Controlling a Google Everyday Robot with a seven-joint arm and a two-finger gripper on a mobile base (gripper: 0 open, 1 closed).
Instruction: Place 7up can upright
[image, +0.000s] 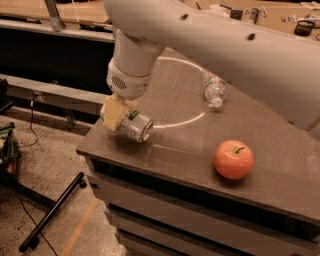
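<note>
Gripper (119, 114) clamped on 7up can (136, 126), which lies sideways at bench (176, 151) near-left corner. I read that as a side grasp so I can rotate it onto its base.

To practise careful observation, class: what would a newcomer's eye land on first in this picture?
The big white robot arm stretches across the top, and its gripper holds the 7up can on its side at the left front corner of the table. Next comes the red apple near the front right, with a clear water bottle lying farther back.
</note>
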